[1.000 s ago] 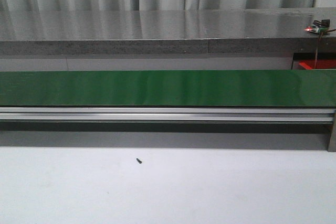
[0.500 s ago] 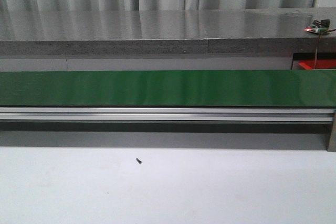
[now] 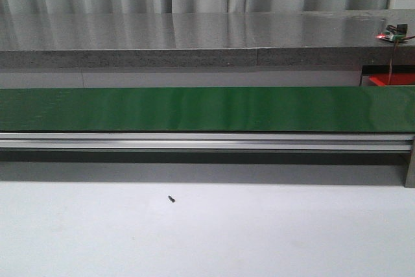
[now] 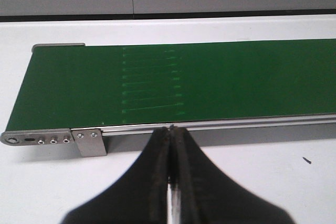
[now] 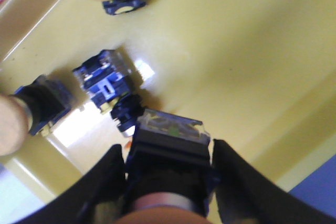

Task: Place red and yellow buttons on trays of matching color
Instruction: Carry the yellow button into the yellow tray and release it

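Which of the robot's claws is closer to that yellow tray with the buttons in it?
The right claw: it hangs just over the yellow plastic tray, gripping a push button. The left claw, shut, sits before the green conveyor belt, no tray in sight.

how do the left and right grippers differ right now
The left gripper has its fingers pressed together with nothing between them; the right gripper has its fingers spread around a button. The left gripper hangs beside the green conveyor belt, which carries nothing in view; the right gripper is over the yellow tray, where other buttons lie. Both have dark fingers.
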{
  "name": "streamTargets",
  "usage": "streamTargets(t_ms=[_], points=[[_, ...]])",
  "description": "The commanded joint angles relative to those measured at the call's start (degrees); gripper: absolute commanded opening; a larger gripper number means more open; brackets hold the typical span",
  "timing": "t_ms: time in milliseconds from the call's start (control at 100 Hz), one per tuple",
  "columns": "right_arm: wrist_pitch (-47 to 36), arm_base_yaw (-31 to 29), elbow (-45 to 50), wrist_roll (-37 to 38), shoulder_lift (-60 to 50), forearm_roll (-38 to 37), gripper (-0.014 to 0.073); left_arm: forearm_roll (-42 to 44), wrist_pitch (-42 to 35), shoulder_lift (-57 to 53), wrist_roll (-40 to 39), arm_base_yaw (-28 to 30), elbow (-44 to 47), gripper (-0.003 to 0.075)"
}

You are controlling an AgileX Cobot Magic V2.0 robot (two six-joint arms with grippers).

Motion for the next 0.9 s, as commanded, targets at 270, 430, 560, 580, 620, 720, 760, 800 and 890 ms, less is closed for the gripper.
streamTargets(t_ms=[270,430,560,580,620,720,760,800,890], points=[[-7.46,-0.7,0.3,0.45,4.12,-0.3,0.0276,-0.85,-4.03,-0.08,-0.25,-0.41,-1.67,-0.002],[-8.62,-0.7,0.3,0.67,7.86,-0.36,0.0276,-0.85,-4.03,-0.08,-0.25,-0.41,-1.67,-0.002],[-8.79,-0.7,0.3,0.74,9.76,-0.36,0.0276,-0.85,-4.03,-0.08,-0.25,-0.41,-1.67,-0.002],[-8.79,-0.7,0.3,0.74,10.0,-0.53,0.0277,-0.85,-4.03,-0.08,-0.25,-0.41,-1.67,-0.002],[-8.73,-0.7,0.3,0.74,10.36,-0.59,0.0283,-0.85,-4.03,-0.08,-0.25,-0.41,-1.67,-0.002],[-8.69,-0.7,0.3,0.74,10.9,-0.65,0.0361,-0.85,-4.03,-0.08,-0.25,-0.41,-1.67,-0.002],[-8.94,-0.7,0.3,0.74,10.9,-0.65,0.0412,-0.85,-4.03,-0.08,-0.25,-0.41,-1.67,-0.002],[-8.95,-0.7,0.3,0.74,10.9,-0.58,0.0456,-0.85,-4.03,-0.08,-0.25,-0.41,-1.67,-0.002],[-8.82,-0.56,0.3,0.88,10.53,0.17,0.0491,-0.85,-4.03,-0.08,-0.25,-0.41,-1.67,-0.002]])
